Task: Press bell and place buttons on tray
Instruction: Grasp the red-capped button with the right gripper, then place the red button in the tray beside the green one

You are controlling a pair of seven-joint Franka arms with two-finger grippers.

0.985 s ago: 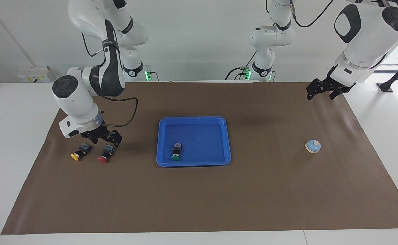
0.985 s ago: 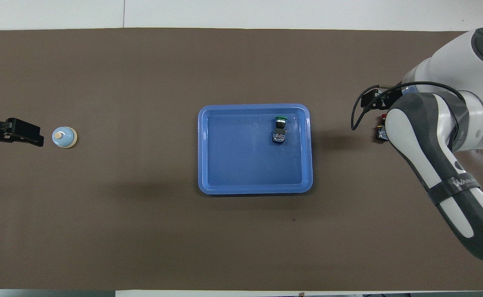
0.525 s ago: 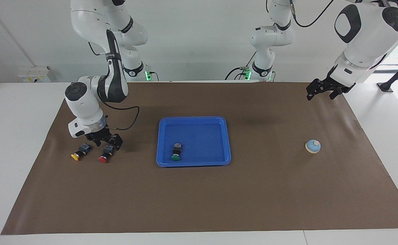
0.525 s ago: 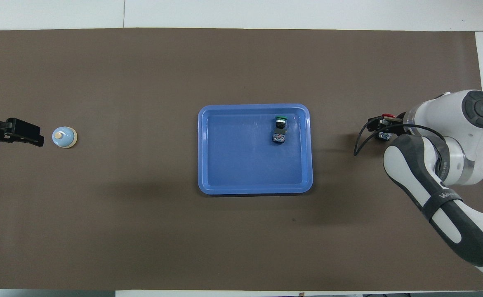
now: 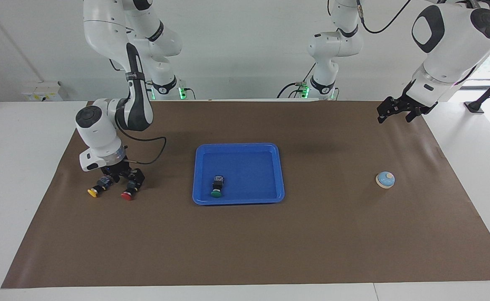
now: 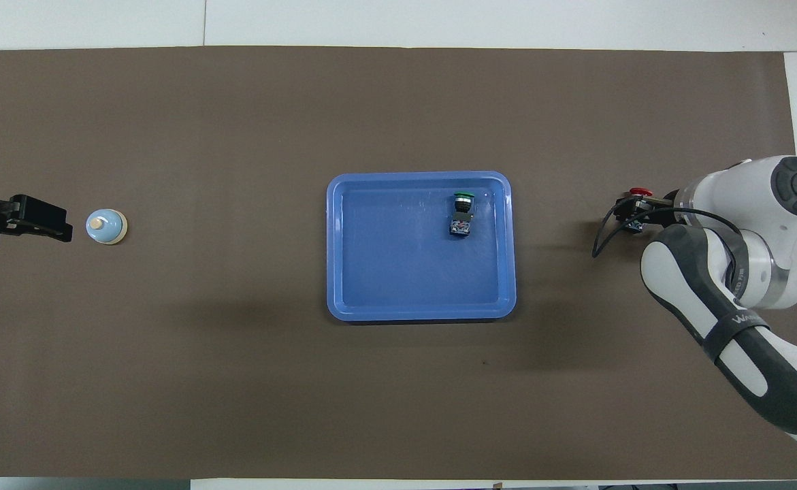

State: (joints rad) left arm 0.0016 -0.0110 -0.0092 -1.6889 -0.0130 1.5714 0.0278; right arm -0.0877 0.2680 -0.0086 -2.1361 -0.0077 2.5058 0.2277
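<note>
Right gripper (image 5: 121,177) has come down lower onto red button (image 5: 128,192) w/ fingers spread around its body, yellow button (image 5: 95,190) beside; left gripper (image 5: 397,110) waits open, raised above the mat near bell (image 5: 385,179); green button (image 5: 216,188) in tray (image 5: 270,167).

Three buttons (yellow (image 5: 93,191), red (image 5: 128,193) and green (image 5: 217,186)), one bell (image 5: 385,179), one tray (image 5: 238,200), one brown mat (image 5: 245,242) and two pincers, left (image 5: 397,112) and right (image 5: 121,179).

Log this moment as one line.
right pincer: open, down at red button | left pincer: open, waiting | green button: in tray | yellow button: on mat
</note>
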